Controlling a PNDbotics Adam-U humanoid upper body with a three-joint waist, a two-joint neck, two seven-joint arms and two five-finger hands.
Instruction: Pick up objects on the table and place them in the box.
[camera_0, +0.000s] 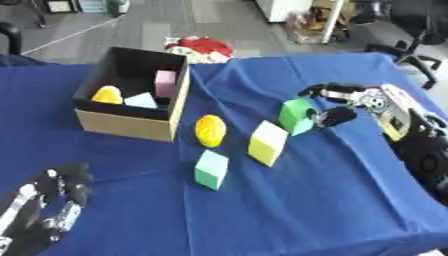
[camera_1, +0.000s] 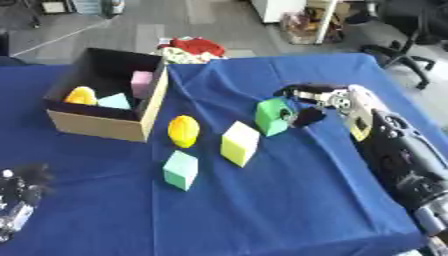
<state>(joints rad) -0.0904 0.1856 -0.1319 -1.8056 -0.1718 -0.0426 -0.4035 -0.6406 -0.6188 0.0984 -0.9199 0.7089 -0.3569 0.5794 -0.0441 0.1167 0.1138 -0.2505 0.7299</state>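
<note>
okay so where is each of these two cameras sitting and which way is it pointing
Left eye view: in the robot's head, looking down at the blue table; right hand at the green block, left hand idle at lower left.
Right eye view: beside it in the head, facing the same way; more of the right arm shows, the left hand only at the lower left edge.
Shared: the box, yellow block, mint block and yellow round object.

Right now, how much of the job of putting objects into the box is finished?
Three objects already lie in the cardboard box: a yellow rounded piece, a pale blue piece and a pink block. The right robot hand is at the green cube. Still on the blue cloth: a yellow egg-shaped object, a yellow cube, a mint green cube.
</note>
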